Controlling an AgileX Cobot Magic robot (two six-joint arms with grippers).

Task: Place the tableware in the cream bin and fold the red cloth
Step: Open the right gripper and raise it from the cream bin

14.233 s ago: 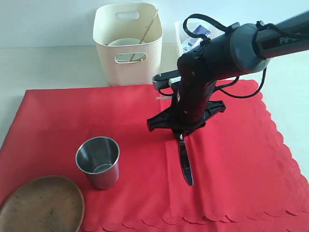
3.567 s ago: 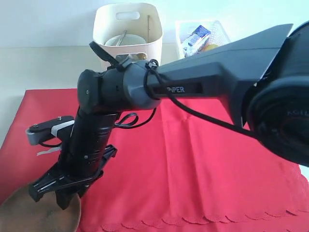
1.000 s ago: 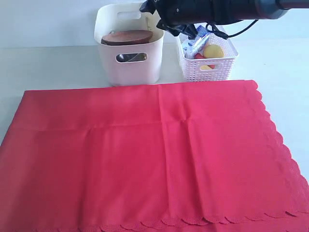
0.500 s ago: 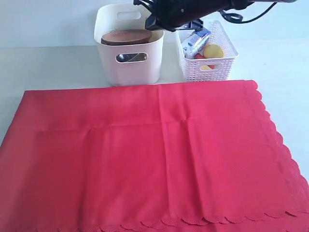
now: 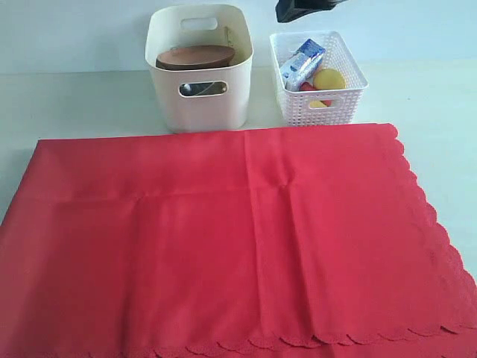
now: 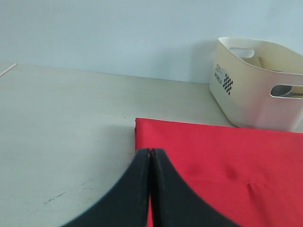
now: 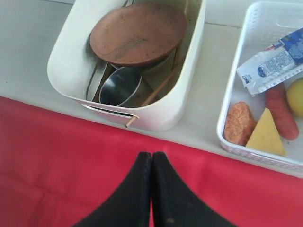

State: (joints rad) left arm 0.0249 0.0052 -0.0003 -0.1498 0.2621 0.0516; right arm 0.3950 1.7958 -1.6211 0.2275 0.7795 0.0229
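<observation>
Bin (image 7: 61, 66) holding wooden plate (image 7: 137, 33) sits ahead of closed right claw (image 7: 151, 155).

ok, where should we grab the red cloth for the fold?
Probably a far corner of the red cloth, coming in from the table side. It lies spread flat, so only the edge can be pinched.

Probably lab test bench: pale table (image 6: 57, 142), plain light wall (image 6: 118, 33) behind (food pieces (image 5: 329, 78) in white basket (image 5: 320, 112)).
</observation>
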